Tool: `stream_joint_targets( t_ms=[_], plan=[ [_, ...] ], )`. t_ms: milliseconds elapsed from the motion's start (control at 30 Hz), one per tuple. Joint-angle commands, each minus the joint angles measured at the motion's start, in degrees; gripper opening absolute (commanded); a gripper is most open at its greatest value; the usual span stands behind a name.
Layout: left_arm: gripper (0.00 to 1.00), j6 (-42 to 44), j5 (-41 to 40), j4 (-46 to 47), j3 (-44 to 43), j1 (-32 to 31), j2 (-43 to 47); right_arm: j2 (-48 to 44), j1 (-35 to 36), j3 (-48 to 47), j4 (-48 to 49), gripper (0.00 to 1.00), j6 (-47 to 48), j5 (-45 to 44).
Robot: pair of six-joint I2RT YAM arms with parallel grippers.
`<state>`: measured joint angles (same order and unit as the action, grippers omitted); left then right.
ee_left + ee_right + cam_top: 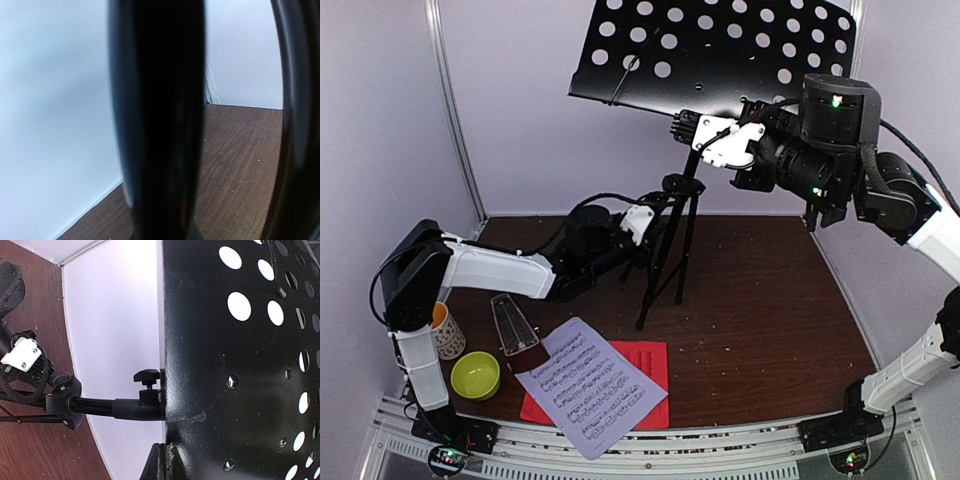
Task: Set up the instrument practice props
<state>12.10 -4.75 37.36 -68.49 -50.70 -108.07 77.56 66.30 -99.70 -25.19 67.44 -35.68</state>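
Note:
The black music stand stands at mid-table on its tripod, its pole (685,215) rising to the perforated desk (720,50). My left gripper (652,232) sits at the stand's lower pole, which fills the left wrist view (155,120) and hides the fingers; it looks shut on it. My right gripper (680,127) is shut on the desk's lower edge (172,460). The desk (240,365) fills the right half of that view. The white sheet (590,385) lies over the red sheet (645,365) at the front. The metronome (515,330) stands left of them.
A patterned mug (447,330) and a lime-green bowl (475,375) sit at the front left by the left arm's base. The white walls close in the back and sides. A tilt knob (147,377) sticks out behind the desk.

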Motion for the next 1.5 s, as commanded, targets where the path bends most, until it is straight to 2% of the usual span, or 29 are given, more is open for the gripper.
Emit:
stream_joint_targets(
  t_ms=[0,167,333,433,567,667,700,733,933,1033,1133,1167,1467],
  plan=[
    [0.00,13.0,3.3,4.5,-1.5,-0.2,-4.7,-4.7,-1.5,-4.0,17.5,0.00,1.6,-0.7],
    [0.00,12.2,3.5,8.0,-5.0,1.6,-8.8,-3.8,-3.0,-2.5,18.4,0.00,3.1,-0.7],
    [0.06,9.1,2.1,4.0,-12.7,3.2,-14.3,-1.7,-4.2,0.5,21.6,0.00,5.3,-1.4],
    [0.23,7.8,2.0,4.4,-13.6,3.7,-15.6,-0.5,-5.3,1.1,22.2,0.00,4.6,-0.3],
    [0.54,6.6,1.5,10.7,-8.4,3.8,-14.0,1.3,-6.8,1.7,23.0,0.00,4.9,0.2],
    [0.65,5.8,1.5,11.7,-5.4,3.6,-12.4,3.0,-7.2,1.7,23.7,0.00,5.9,0.1],
    [0.75,5.2,0.8,12.5,-4.2,3.7,-11.7,3.6,-7.2,1.7,24.0,0.00,6.5,-0.5],
    [0.78,4.7,0.3,12.8,-3.1,3.6,-11.2,4.1,-7.2,1.9,24.6,0.00,7.2,-1.0],
    [0.81,4.5,-1.5,13.5,1.7,3.8,-7.9,4.8,-6.0,3.9,31.5,0.00,11.4,-3.4],
    [0.84,2.8,-2.6,15.2,4.0,4.1,-6.5,5.9,-4.6,4.2,36.7,0.00,17.0,-5.3],
    [0.95,0.4,-3.2,16.6,6.1,4.2,-4.8,7.7,-3.6,5.5,42.8,0.00,23.3,-6.2],
    [0.98,-0.5,-3.5,16.9,6.7,4.3,-4.1,8.1,-3.5,5.8,43.5,0.00,24.1,-6.2],
    [0.98,-4.5,-5.2,15.4,12.0,4.7,2.2,8.3,-3.2,6.6,40.0,0.00,20.7,-5.6]
  ],
)
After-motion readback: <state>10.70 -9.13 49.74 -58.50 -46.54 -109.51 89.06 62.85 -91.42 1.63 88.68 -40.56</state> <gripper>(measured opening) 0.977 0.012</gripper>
